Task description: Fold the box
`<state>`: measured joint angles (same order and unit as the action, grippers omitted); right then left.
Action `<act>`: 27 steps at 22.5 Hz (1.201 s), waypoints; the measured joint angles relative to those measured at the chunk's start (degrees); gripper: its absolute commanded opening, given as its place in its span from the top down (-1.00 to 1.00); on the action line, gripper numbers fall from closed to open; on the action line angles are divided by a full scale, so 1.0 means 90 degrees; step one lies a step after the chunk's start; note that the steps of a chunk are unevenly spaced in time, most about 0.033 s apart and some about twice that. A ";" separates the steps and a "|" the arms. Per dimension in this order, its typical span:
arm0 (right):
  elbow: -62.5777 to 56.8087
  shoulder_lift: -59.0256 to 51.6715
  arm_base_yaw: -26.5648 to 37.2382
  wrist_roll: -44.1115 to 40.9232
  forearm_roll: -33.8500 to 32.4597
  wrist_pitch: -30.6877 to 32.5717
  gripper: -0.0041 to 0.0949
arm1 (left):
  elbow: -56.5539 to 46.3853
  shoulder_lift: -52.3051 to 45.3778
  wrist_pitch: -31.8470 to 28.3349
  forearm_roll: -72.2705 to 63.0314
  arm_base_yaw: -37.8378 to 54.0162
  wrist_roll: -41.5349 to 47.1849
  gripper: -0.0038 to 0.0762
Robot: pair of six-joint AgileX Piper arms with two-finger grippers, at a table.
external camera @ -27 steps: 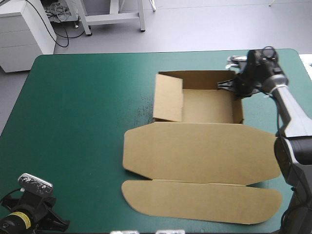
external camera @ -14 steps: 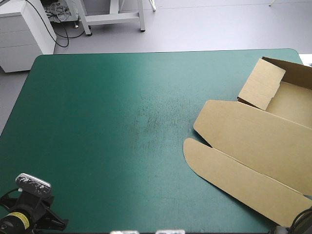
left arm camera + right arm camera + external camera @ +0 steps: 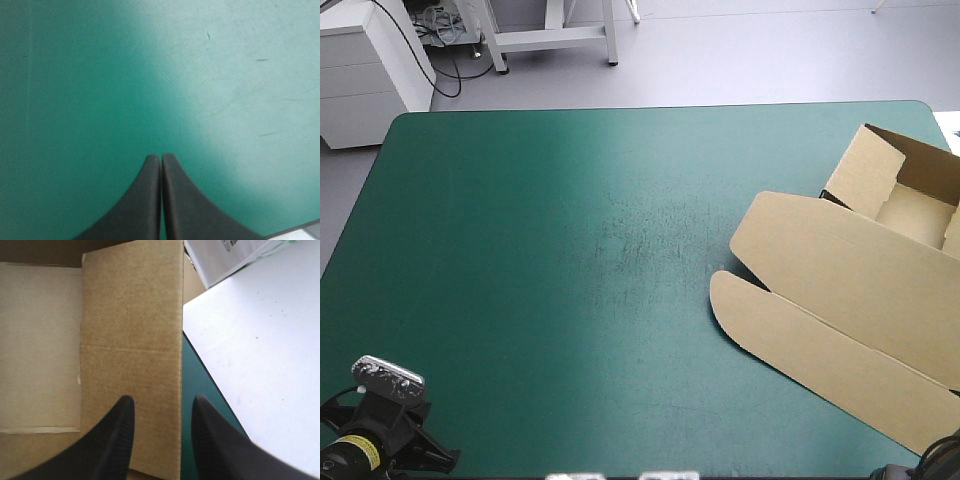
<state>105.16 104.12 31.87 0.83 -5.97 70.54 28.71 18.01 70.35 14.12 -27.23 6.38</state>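
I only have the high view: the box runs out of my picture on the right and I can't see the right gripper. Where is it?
Observer: The right gripper is at the box, at its tray end, a brown panel's edge in line with the gap between its jaws.
Operator: Gripping it?
Observer: No, the jaws stand open; contact I cannot tell.
Operator: And the left gripper in my corner?
Observer: Jaws shut, meeting in a point, with only the teal-green cover ahead.

Bright even light; pale sheen across teal-green cover (image 3: pixel 620 240) (seemingly from overhead), shadows faint
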 measured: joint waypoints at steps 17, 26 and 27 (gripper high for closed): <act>-0.0125 -0.2877 -0.0578 0.0851 0.2330 0.0094 0.93 | 0.0000 0.0000 0.0000 0.0021 0.0000 0.0011 0.93; -0.3780 -0.5297 -0.1885 0.1508 0.2342 -0.0090 0.93 | 0.0000 0.0000 0.0000 0.0021 0.0000 0.0011 0.93; -0.4153 -0.5497 -0.1955 0.1540 0.2342 -0.0216 0.93 | 0.0000 0.0000 0.0000 0.0024 0.0000 0.0011 0.93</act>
<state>67.79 54.65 14.27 14.69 15.11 68.60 28.71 18.01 70.35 14.34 -27.23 6.48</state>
